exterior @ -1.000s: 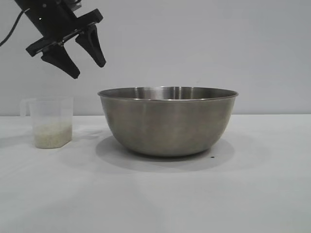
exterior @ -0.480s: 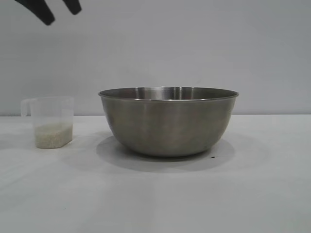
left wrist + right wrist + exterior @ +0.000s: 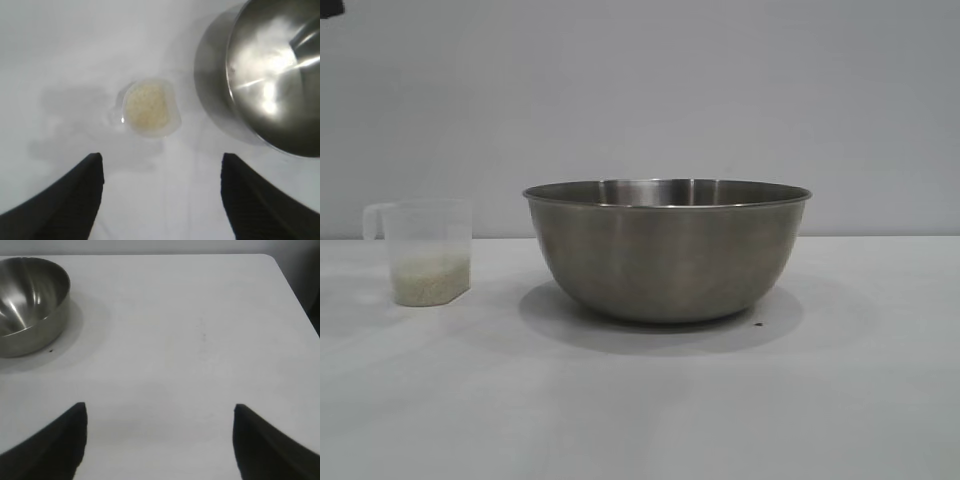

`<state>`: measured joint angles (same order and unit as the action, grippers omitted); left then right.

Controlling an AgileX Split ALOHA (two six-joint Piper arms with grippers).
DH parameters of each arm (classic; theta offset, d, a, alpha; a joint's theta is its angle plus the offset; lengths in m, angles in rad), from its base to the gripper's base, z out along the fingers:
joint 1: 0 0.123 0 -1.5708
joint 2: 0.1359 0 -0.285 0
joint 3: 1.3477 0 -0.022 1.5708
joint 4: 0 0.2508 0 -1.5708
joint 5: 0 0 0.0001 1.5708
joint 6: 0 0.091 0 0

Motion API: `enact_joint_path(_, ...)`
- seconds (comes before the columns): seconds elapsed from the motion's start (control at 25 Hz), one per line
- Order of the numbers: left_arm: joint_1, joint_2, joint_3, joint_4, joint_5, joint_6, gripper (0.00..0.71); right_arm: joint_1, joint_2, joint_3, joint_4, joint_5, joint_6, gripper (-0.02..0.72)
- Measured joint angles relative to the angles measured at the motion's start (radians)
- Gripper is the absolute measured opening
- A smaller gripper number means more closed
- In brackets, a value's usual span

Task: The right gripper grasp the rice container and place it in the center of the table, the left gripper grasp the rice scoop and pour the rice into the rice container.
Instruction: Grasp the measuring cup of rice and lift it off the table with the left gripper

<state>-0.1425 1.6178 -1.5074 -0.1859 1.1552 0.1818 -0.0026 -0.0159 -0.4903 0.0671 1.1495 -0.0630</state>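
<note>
left gripper (image 3: 160, 195): released, fingers spread, above rice scoop (image 3: 149, 108), holding nothing | right gripper (image 3: 159, 440): released, over bare table (image 3: 190, 330) | scoop: upright, rice (image 3: 428, 279) inside, beside rice container (image 3: 666, 250), apart

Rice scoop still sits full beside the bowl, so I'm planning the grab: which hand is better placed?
Left. The left hand hangs open above the rice scoop; the right hand faces bare table.

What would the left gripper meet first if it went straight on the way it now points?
Probably the rice scoop, which sits straight ahead between the open left gripper fingers' line; depth is unclear, so it might reach the bare table just short of it instead.
</note>
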Motion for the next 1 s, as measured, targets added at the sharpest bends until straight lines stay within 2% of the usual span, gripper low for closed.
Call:
enact_joint_path(0.28, 0.000, -0.137, 0.167, 0.021, 0.014, -0.014, 0.441, 0.000, 0.000, 0.000, 0.000, 0.000, 0.000, 0.512)
enact_joint_path(0.36, 0.000, -0.195, 0.233, 0.021, -0.019, -0.014, 0.441, 0.000, 0.000, 0.000, 0.000, 0.000, 0.000, 0.512)
enact_joint_path(0.52, 0.000, -0.330, 0.403, 0.016, -0.161, -0.014, 0.441, 0.000, 0.000, 0.000, 0.000, 0.000, 0.000, 0.512)
enact_joint_path(0.76, 0.000, -0.516, 0.684, -0.039, -0.437, -0.014, 0.441, 0.000, 0.000, 0.000, 0.000, 0.000, 0.000, 0.512)
enact_joint_path(1.0, 0.000, -0.599, 0.901, -0.126, -0.726, -0.008, 0.441, 0.000, 0.000, 0.000, 0.000, 0.000, 0.000, 0.512)
